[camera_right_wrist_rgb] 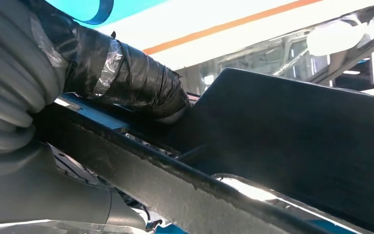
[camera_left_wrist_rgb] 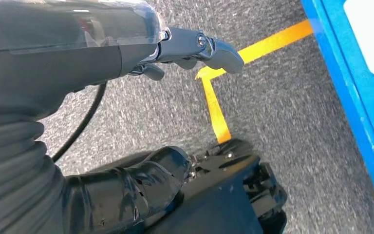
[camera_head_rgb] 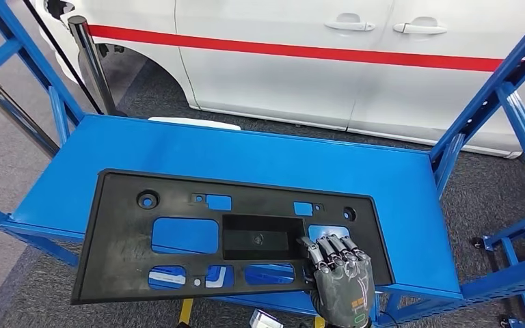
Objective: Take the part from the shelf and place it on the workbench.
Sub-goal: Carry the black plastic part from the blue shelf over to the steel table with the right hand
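The part is a wide black plastic panel [camera_head_rgb: 119,246] with several cut-outs, held up above the blue shelf surface [camera_head_rgb: 260,154], its near edge sticking out past the front. My right hand [camera_head_rgb: 342,280] grips the panel's near right edge, fingers laid over the top beside the central recess. In the right wrist view the taped thumb [camera_right_wrist_rgb: 136,83] presses against the panel [camera_right_wrist_rgb: 297,136] from the other side. My left hand [camera_left_wrist_rgb: 126,53] hangs over the grey carpet with fingers apart, holding nothing.
Blue frame posts [camera_head_rgb: 499,96] rise at the shelf's right side and others at its left. A white car [camera_head_rgb: 355,55] with a red stripe stands close behind the shelf. Yellow floor tape [camera_left_wrist_rgb: 214,107] runs under the left arm, beside a blue edge [camera_left_wrist_rgb: 350,97].
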Robot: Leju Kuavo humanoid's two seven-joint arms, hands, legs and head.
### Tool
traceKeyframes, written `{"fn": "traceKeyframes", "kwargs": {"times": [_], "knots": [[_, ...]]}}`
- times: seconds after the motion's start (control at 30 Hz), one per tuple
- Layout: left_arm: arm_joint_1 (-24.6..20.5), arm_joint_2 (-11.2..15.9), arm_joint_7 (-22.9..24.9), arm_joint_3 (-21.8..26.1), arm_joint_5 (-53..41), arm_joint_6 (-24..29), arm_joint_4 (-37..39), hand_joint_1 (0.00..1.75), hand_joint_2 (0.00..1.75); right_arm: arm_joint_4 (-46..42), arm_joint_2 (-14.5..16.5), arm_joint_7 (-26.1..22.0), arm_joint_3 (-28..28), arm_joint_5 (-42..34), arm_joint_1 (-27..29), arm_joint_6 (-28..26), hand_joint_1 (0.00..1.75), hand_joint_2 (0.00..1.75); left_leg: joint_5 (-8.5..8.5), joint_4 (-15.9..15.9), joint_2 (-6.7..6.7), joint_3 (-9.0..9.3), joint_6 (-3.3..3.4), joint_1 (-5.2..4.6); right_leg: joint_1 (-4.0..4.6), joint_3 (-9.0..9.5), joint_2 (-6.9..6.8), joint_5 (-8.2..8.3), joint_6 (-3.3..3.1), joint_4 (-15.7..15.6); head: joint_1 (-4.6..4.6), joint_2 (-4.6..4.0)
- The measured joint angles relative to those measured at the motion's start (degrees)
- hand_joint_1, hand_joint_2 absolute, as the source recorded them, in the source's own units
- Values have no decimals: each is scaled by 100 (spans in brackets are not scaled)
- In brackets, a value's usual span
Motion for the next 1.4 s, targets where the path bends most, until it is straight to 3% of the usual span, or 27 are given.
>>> {"fn": "traceKeyframes", "kwargs": {"times": [0.07, 0.13, 0.17, 0.2, 0.23, 0.33, 0.37, 0.5, 0.57, 0.63, 0.67, 0.7, 0.73, 0.83, 0.9, 1.03, 1.1, 1.2, 1.23, 1.27, 1.3, 1.37, 1.4], "knots": [[5, 1, -2, 0, -1, 3, 0, 0, 175, 0, 8, -7, -1, 0, 0, 0, 175, 175, -352, 387, -4, -153, -46, 11, -27, -66, -20, 83, -77, -37, -13, 0], [8, -1, -3, 0, -1, 4, 0, 0, 175, 4, 14, -9, -3, 0, 2, 0, 175, 175, -810, 1098, -4, -378, -86, 23, -13, -164, -32, 141, -109, -25, -24, 0], [9, -1, -3, 0, -1, 4, 0, 0, 175, 9, 14, -9, -3, 0, 4, 0, 175, 175, -929, 1372, -3, -435, -101, 28, -6, -212, -39, 166, -108, -13, -23, 0], [10, 0, -3, 0, -1, 4, 0, 0, 175, 15, 14, -9, -4, 0, 4, 0, 175, 175, -934, 1465, -3, -405, -109, 31, -2, -258, -44, 186, -104, 6, -24, 0], [10, 1, -3, 0, -2, 4, 0, 0, 175, 21, 14, -9, -4, 0, 4, 0, 175, 175, -833, 1334, -3, -268, -110, 32, 0, -298, -46, 201, -98, 32, -24, 0], [2, 2, -3, 0, -6, 2, 0, 0, 175, 24, 14, -9, -7, 0, 2, 0, 175, 175, -471, 243, -7, 430, -63, 24, 6, -403, -45, 224, -65, 134, -24, 0], [0, 1, -4, 0, -7, 1, 0, 0, 175, 24, 14, -10, -8, 0, 1, 0, 175, 175, -433, 7, -10, 550, -38, 14, 12, -431, -44, 239, -40, 158, -23, 0], [2, -2, -5, 2, -7, 0, 0, 0, 175, 24, 14, -11, -13, 0, 1, 0, 175, 175, -349, -131, -2, 523, 84, 11, 18, -494, -26, 269, 95, 205, -21, 0], [-7, -5, -6, 2, -8, 1, 0, 0, 175, 25, 14, -13, -15, -1, 0, -1, 175, 175, -263, -171, 16, 465, 172, 34, 7, -630, -5, -21, 146, 535, -15, 0], [-14, -5, -6, 2, -12, 3, 0, 0, 175, 28, 13, -17, -17, -1, 2, -2, 175, 175, -202, -154, 29, 372, 214, 26, -18, -896, 3, -479, 188, 1248, -10, 0], [-13, -5, -5, 3, -14, 5, 0, 0, 175, 30, 13, -19, -19, -1, 4, -2, 175, 175, -176, -136, 35, 321, 218, 22, -29, -999, 3, -627, 208, 1567, -11, 0], [-11, -5, -5, 3, -16, 7, 0, 0, 175, 31, 12, -20, -20, 0, 6, -2, 175, 175, -155, -115, 39, 272, 216, 19, -40, -1019, 2, -671, 222, 1726, -11, 0], [-11, -5, -5, 4, -16, 8, 0, 0, 175, 31, 12, -21, -22, 0, 6, -2, 175, 175, -139, -92, 42, 228, 209, 19, -52, -914, 2, -598, 228, 1641, -10, 0], [-13, -10, -6, 4, -17, 8, 0, 0, 175, 31, 13, -27, -23, 0, 0, -2, 175, 175, -101, -27, 38, 150, 166, 10, -58, -207, 2, -178, 195, 517, -10, 0], [-17, -11, -7, 4, -17, 8, 0, 0, 175, 30, 14, -29, -24, -1, -3, -2, 175, 175, -59, -8, 38, 114, 100, -2, -28, -29, 8, -97, 146, 140, -13, 0], [-13, -11, -5, 4, -19, 9, 0, 0, 175, 30, 14, -28, -35, 0, -4, -2, 175, 175, -45, 20, 32, 47, -34, 13, -35, -105, -2, 36, 3, 87, -14, 0], [-13, -11, -5, 4, -20, 10, 0, 0, 175, 30, 15, -29, -38, 0, -6, -2, 175, 175, -333, 304, 25, -72, -73, 27, -50, -165, -21, 105, -64, 67, -24, 0], [-9, -11, -5, 4, -20, 11, 0, 0, 175, 31, 18, -28, -46, 0, -4, -2, 175, 175, -959, 1302, 24, -407, -133, 40, -30, -339, -37, 202, -108, 103, -33, 0], [-8, -11, -5, 4, -20, 10, 0, 0, 175, 31, 18, -28, -49, 0, -3, -2, 175, 175, -1037, 1501, 25, -434, -145, 43, -25, -407, -40, 234, -107, 125, -33, 0], [-7, -11, -5, 4, -20, 10, 0, 0, 175, 31, 18, -29, -51, 0, -3, -2, 175, 175, -1011, 1497, 26, -358, -151, 46, -22, -469, -42, 263, -101, 148, -34, 0], [-9, -11, -5, 4, -20, 11, 0, 0, 175, 31, 18, -29, -53, -1, -2, -2, 175, 175, -896, 1267, 26, -169, -149, 48, -22, -523, -41, 288, -92, 175, -33, 0], [-23, -10, -5, 4, -21, 15, 0, 0, 175, 31, 19, -28, -58, -2, -3, -2, 175, 175, -639, 454, 22, 353, -119, 41, -15, -606, -40, 326, -57, 240, -33, 0], [-33, -10, -5, 4, -23, 19, 0, 0, 175, 31, 19, -28, -61, -3, -4, -2, 175, 175, -563, 149, 16, 520, -91, 31, -9, -636, -40, 348, -28, 268, -32, 0]]}}
